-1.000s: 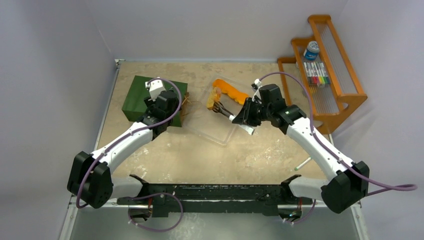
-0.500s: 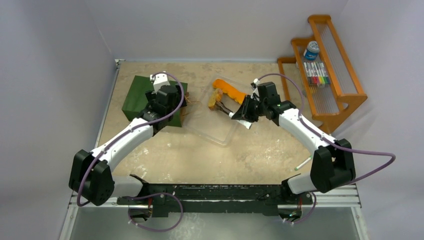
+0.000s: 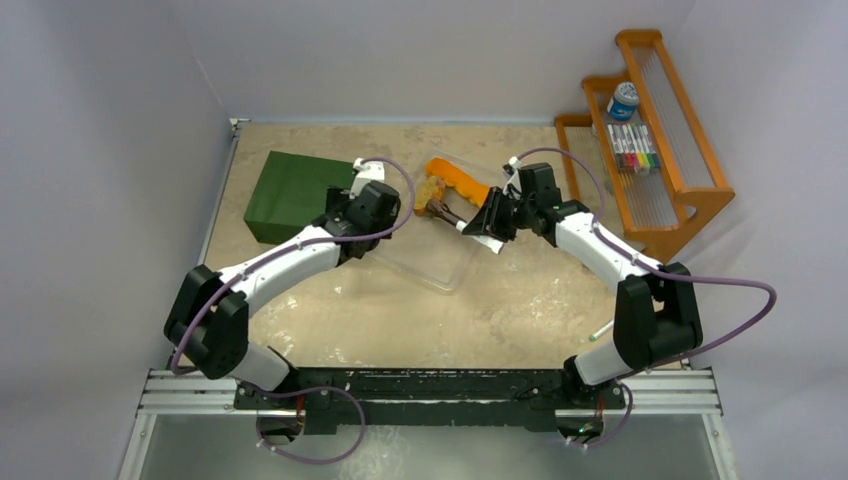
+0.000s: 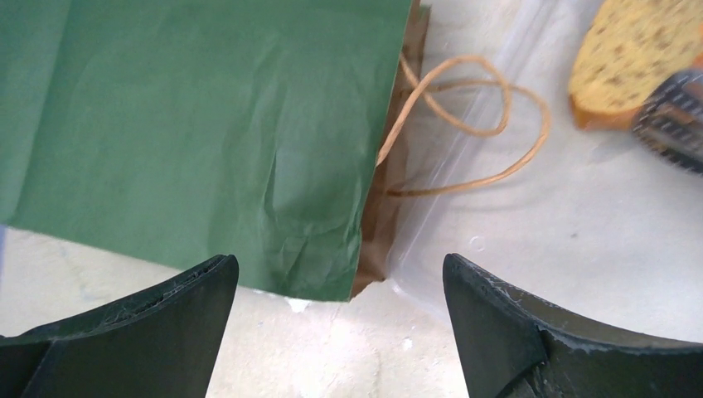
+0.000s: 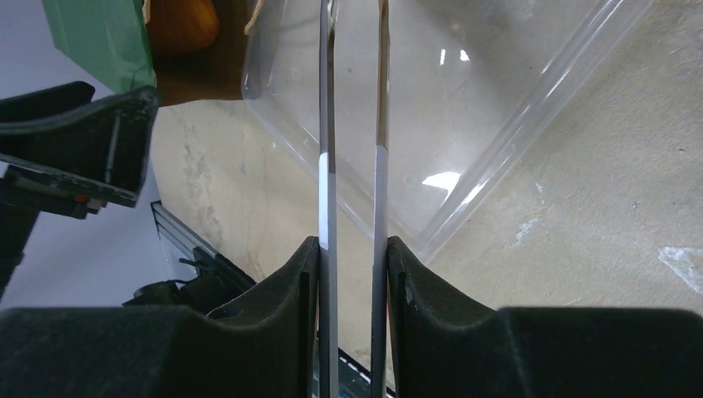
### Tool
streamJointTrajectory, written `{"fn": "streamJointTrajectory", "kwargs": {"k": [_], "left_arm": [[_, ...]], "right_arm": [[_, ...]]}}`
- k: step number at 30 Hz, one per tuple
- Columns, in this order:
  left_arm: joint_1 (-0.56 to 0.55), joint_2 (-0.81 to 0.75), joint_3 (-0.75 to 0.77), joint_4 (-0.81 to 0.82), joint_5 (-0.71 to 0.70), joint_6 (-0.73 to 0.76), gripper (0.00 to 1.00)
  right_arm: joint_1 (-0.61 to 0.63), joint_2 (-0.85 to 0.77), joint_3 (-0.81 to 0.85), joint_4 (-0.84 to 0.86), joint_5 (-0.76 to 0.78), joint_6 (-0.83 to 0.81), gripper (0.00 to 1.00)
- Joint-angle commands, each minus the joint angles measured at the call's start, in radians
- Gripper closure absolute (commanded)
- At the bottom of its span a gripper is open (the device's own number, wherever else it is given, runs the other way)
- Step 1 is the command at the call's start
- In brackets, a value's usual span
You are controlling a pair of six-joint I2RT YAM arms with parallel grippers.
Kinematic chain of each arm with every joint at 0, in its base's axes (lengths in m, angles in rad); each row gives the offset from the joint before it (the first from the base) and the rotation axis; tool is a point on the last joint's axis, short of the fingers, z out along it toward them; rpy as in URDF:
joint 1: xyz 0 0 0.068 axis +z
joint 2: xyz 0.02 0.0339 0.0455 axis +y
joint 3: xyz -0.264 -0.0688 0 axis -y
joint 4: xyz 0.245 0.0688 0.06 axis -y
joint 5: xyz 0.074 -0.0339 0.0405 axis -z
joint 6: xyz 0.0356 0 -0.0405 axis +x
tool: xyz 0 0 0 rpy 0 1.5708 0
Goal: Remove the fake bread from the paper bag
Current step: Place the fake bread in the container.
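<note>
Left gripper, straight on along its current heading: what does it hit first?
Probably the mouth-end corner of the paper bag, which sits between the fingers of the open left gripper. The rim of the clear tray runs just right of it. Depth is unclear, so the table could come first.

White arm links, black joints — purple cables, black fingers.
</note>
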Motion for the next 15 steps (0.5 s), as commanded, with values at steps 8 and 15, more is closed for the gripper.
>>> {"fn": "streamJointTrajectory", "kwargs": {"k": [8,15], "left_arm": [[-0.043,0.097,0.081,-0.100,-0.285,0.014,0.05],[-0.053,0.196,0.117,-0.127,-0.323,0.014,0.04]], "right_arm": [[-0.026,-0.008,-0.002,0.047,-0.050,-0.033,0.62],[-0.031,-0.013,-0.003,0.037,-0.057,-0.044,0.60]]}}
